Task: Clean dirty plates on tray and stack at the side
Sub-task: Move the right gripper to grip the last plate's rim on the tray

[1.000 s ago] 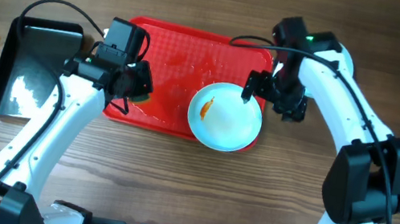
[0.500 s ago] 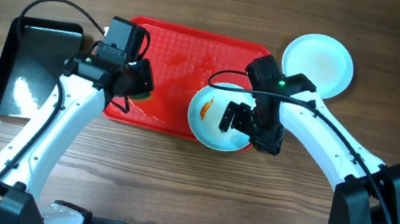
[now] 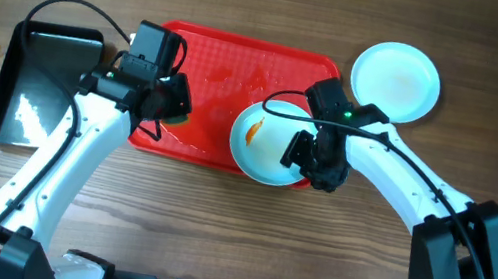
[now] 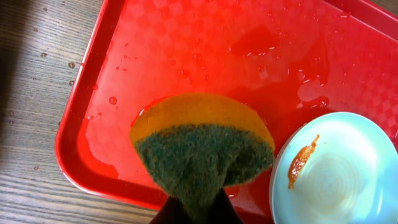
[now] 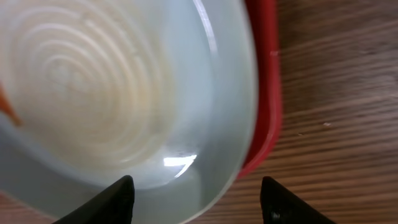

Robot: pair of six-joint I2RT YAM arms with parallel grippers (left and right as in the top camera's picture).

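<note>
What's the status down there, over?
Left end effector shut on sponge, over tray. Right end effector open, straddling rim of smeared plate. Second plate beside tray. Nothing blocking.

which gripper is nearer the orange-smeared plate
Right. The right gripper straddles the rim of the smeared plate; left gripper holds a sponge farther left over the tray.

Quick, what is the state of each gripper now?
Left gripper: shut on the sponge.
Right gripper: open, jaws astride the plate rim.

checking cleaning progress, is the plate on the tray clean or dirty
Dirty: the plate on the red tray carries an orange smear.
</note>
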